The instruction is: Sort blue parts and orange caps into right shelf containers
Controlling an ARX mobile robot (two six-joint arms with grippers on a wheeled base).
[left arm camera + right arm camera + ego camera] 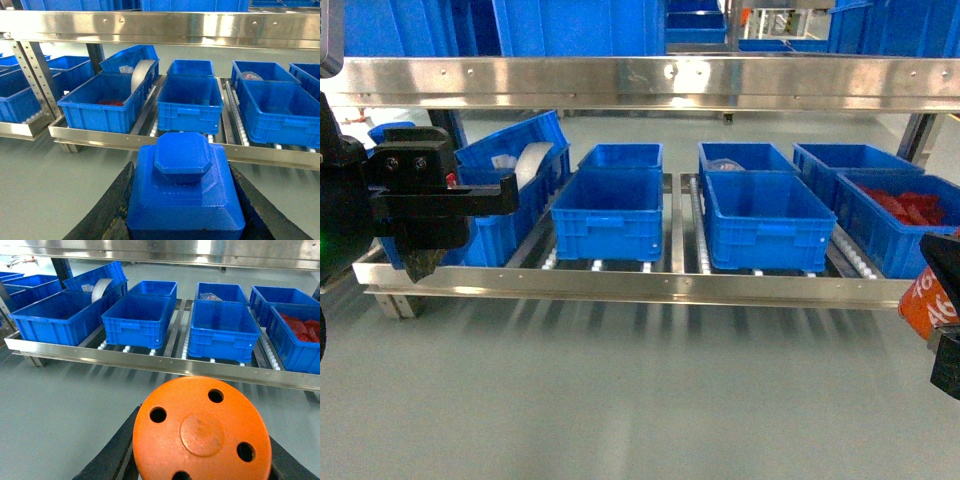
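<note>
Blue part (186, 192): I log one bright-blue blocky piece with rounded corners and a raised octagonal boss on top, filling the lower middle of my left wrist view, seated upright between dark fingers (107, 210). Orange cap (202, 432): I log one short orange cylinder, flat top toward my right wrist camera, showing four small holes around a shallow central disc; white printed digits show partly on its side at the head view's right edge. Right shelf containers (762, 218): I count large blue rectangular crates with thick rims and ribbed sides, standing in rows on the lower shelf rollers, the rightmost (910, 222) holding red pieces.
</note>
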